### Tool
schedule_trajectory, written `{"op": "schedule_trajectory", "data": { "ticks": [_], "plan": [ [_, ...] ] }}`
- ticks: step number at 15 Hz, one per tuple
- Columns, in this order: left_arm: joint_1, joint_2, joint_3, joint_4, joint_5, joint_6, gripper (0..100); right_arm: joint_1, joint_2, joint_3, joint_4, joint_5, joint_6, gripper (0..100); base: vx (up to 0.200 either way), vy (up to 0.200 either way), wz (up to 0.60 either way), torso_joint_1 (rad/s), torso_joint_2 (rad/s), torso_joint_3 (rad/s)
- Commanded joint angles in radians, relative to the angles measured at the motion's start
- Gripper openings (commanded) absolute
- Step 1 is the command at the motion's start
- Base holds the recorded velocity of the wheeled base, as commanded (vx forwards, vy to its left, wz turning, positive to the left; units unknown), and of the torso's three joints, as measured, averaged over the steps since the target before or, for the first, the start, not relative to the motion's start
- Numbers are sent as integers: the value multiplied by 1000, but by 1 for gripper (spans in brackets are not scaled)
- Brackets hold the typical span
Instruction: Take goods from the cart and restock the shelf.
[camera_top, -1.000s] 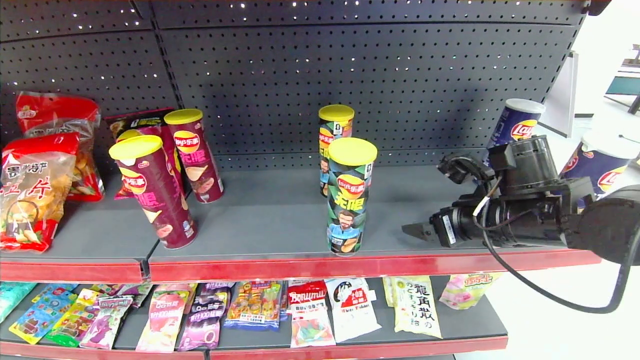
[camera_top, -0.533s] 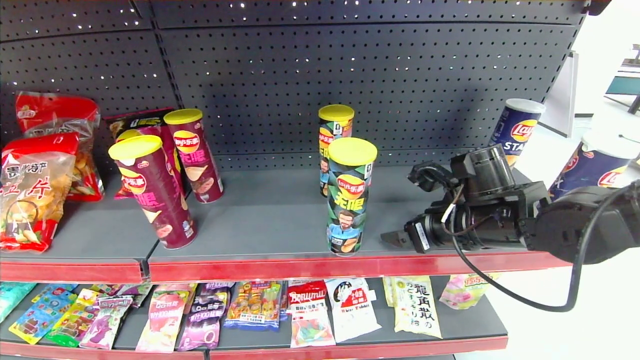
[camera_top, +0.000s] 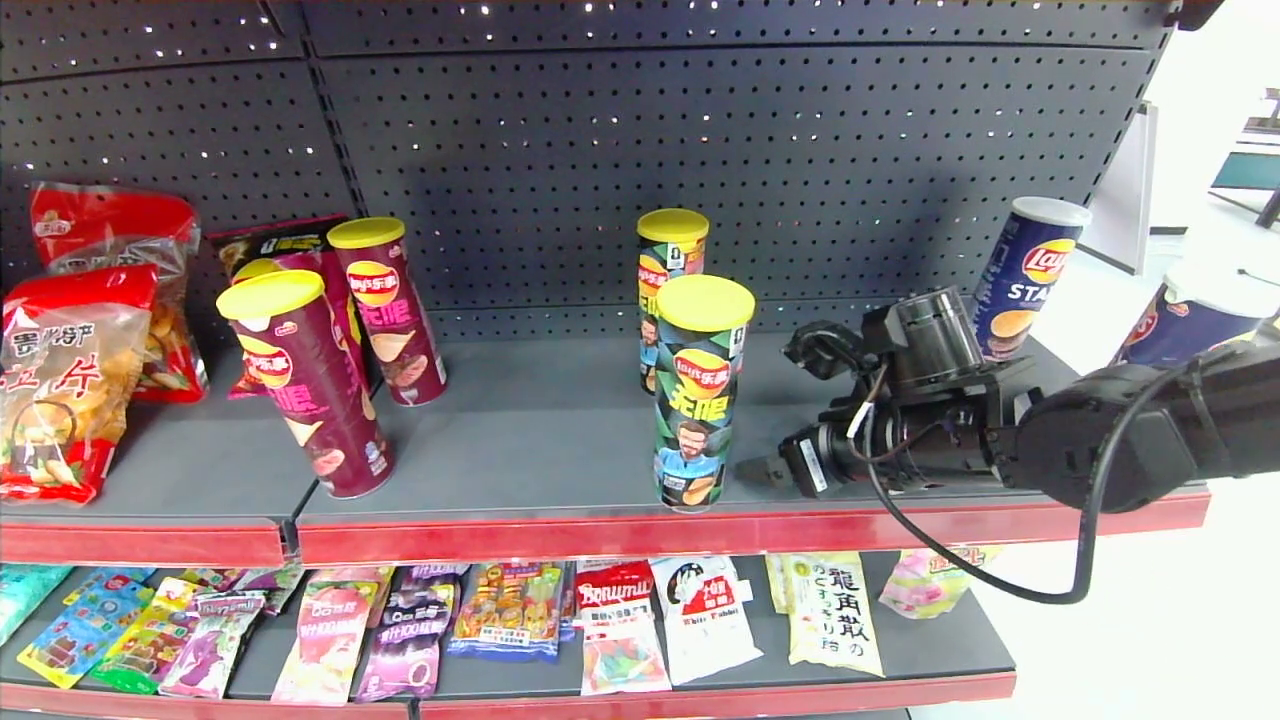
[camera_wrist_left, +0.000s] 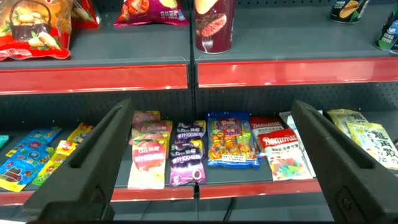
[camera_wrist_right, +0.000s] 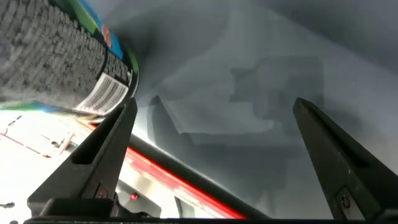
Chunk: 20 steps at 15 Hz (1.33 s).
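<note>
Now right gripper, fingers spread and empty, is low over the shelf just beside the green can; left gripper fingers spread too.

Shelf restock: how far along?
Done: front green can, front maroon can and blue can stand upright on the shelf. In hand: nothing; right pincer open beside the front green can, left pincer open, empty. Left: bare shelf stretches between cans.
</note>
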Motion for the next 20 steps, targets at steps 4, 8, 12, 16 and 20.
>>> {"op": "schedule_trajectory", "data": {
  "ticks": [4, 8, 12, 16, 20],
  "plan": [
    [0, 0, -1, 0, 0, 0, 100, 3, 32, -40, 1, -1, -2, 100, 0, 0, 0, 0, 0, 0],
    [0, 0, 0, 0, 0, 0, 100, 19, 41, -43, 1, -3, -3, 100, 0, 0, 0, 0, 0, 0],
    [0, 0, 0, 0, 0, 0, 100, 26, 49, -49, 1, -7, -3, 100, 0, 0, 0, 0, 0, 0],
    [0, 0, 0, 0, 0, 0, 100, 33, 61, -67, 1, -9, -5, 100, 0, 0, 0, 0, 0, 0],
    [0, 0, -1, 0, 0, 0, 100, 34, 67, -79, 2, -9, -6, 100, 0, 0, 0, 0, 0, 0]
  ]
}}
